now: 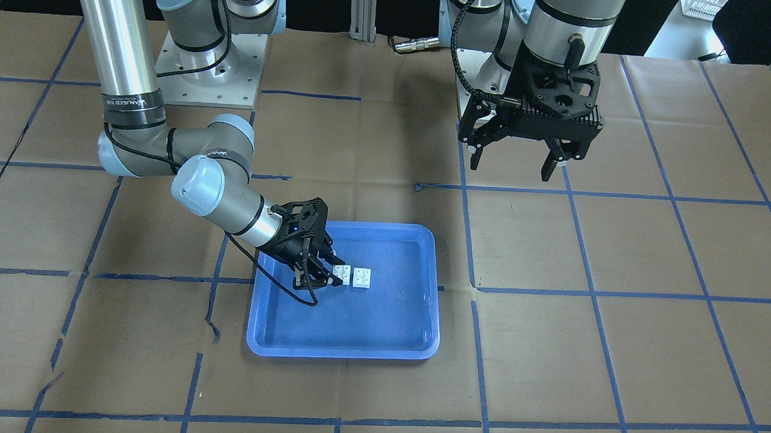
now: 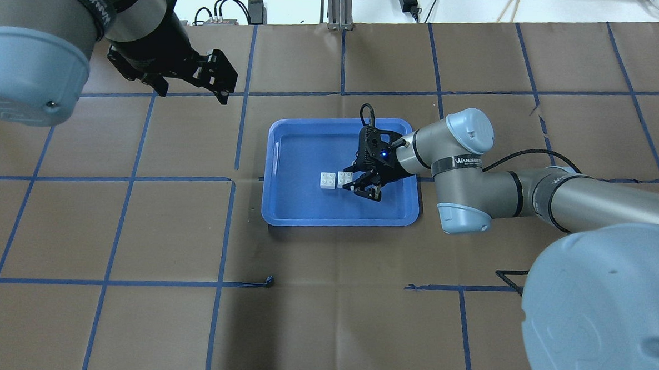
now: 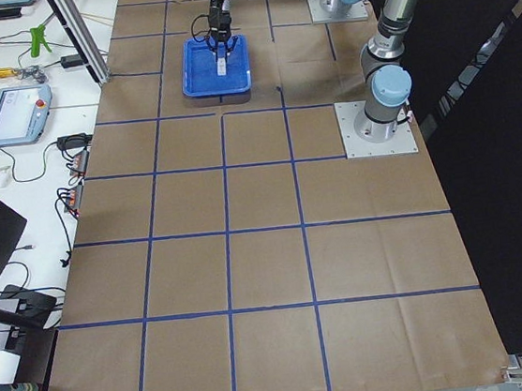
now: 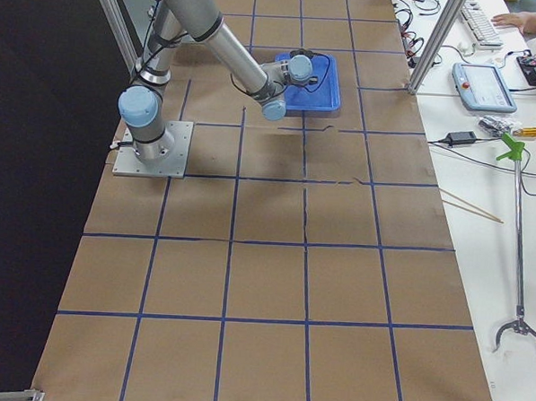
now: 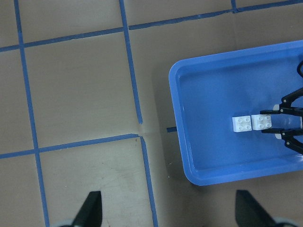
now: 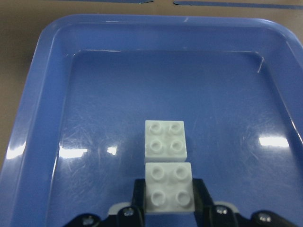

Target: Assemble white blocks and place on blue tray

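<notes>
The blue tray lies mid-table, also in the overhead view. Two white blocks sit side by side on its floor, studs up. My right gripper reaches low into the tray and is shut on the near white block, its pads against the block's two sides. The other white block rests just beyond it, edge to edge. In the overhead view they are the held block and the free one. My left gripper hangs open and empty, high above the table and away from the tray.
Brown paper with a blue tape grid covers the table. The arm base plates stand at the robot's side. Operator benches with tools line the table's far edge.
</notes>
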Tool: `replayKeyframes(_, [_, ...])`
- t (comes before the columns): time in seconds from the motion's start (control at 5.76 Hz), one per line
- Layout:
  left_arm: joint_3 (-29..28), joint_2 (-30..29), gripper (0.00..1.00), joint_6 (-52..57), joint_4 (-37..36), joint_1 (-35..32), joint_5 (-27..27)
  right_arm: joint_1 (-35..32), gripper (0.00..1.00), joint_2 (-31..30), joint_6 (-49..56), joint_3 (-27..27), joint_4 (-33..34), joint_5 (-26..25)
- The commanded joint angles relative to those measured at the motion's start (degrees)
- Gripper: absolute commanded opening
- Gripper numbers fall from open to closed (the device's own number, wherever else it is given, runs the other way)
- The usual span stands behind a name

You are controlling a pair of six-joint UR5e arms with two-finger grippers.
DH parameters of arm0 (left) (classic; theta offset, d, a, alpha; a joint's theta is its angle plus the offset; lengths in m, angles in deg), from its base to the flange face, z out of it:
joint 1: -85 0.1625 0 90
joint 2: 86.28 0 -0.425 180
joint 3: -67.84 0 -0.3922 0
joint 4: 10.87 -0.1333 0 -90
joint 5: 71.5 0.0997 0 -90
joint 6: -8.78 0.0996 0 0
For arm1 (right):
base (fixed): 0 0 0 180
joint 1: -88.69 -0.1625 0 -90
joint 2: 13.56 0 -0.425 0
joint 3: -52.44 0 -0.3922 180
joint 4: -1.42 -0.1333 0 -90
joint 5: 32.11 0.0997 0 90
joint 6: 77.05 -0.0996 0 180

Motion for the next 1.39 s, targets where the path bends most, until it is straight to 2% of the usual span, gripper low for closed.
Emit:
replayKeyframes(0.0, [-0.01,0.0,0.99,0.0,0.0,0.0,0.0,-0.03,0.24,0.01,-0.18,0.09,-0.09,0.0])
replayKeyframes(0.52, [-0.01,0.09,0.99,0.0,0.09,0.0,0.09,-0.65,0.26,0.62,-0.18,0.0,0.0,0.09])
replayKeyframes(1.21, [-1.58,0.09,0.99,0.0,4.73,0.61,0.09,-0.65,0.26,0.71,-0.26,0.0,0.26,0.09])
